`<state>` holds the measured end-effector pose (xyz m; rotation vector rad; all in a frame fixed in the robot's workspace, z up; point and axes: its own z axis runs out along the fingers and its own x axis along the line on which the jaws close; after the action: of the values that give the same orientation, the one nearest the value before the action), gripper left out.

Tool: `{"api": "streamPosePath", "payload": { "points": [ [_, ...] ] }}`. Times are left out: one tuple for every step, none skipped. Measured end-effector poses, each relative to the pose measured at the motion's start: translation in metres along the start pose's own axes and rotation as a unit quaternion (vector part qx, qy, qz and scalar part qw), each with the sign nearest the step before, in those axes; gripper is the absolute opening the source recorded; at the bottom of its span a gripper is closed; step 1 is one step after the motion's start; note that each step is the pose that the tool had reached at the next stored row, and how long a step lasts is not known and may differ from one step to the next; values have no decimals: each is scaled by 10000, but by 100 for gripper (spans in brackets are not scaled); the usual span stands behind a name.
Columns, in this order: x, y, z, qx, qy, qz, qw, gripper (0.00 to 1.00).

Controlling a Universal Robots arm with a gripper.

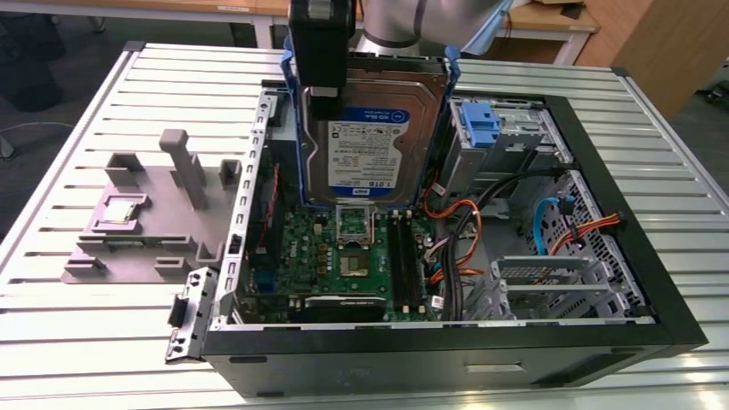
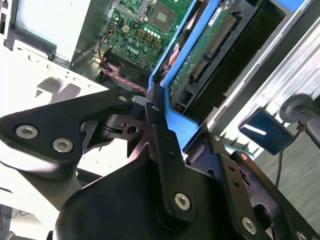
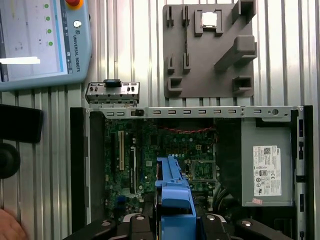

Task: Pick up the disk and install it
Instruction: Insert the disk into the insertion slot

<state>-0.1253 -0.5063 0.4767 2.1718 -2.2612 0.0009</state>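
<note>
Black tool (image 2: 152, 111) clamped on the silver hard drive in its blue plastic carrier (image 1: 370, 128), upright at upper centre of the exterior view above the open black computer case (image 1: 672, 282); any tilt could snag the orange cables (image 1: 467, 207) beneath

Exterior view: I look down at a slant, from middle range, on the open computer case (image 1: 456, 359) and slatted table (image 1: 68, 342); the disk (image 1: 370, 137) fills the upper centre of the frame. First wrist view: I look straight down from well above the motherboard (image 3: 165, 145). Second wrist view: I look from very near, along the gripper (image 2: 154, 107). All three views share the motherboard. The exterior and first wrist views also share the grey fixture (image 1: 137, 231).
</note>
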Motion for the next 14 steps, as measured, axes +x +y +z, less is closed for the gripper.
{"api": "streamPosePath", "payload": {
  "points": [
    [0, -10, 1, 0, 0, 0, 10000, 37],
    [-1, -20, 1, 0, -1, 0, 10000, 37],
    [-1, -29, 2, 0, 0, 0, 10000, 37],
    [-2, -39, 2, 0, 0, 0, 10000, 37],
    [-2, -47, 3, 0, -1, 0, 10000, 37],
    [-2, -53, 3, 0, 0, 0, 10000, 37],
    [-3, -63, 3, 0, 0, 0, 10000, 37],
    [-3, -70, 4, 0, 0, 0, 10000, 37],
    [-3, -77, 5, 0, -1, 0, 10000, 37],
    [-3, -83, 6, 0, -1, 0, 10000, 37],
    [-4, -89, 6, 0, 0, 0, 10000, 37],
    [-4, -93, 6, 0, 0, 0, 10000, 37],
    [-4, -98, 8, 0, -1, 0, 10000, 37],
    [-4, -104, 8, 0, 0, 0, 10000, 37]
  ]
}}
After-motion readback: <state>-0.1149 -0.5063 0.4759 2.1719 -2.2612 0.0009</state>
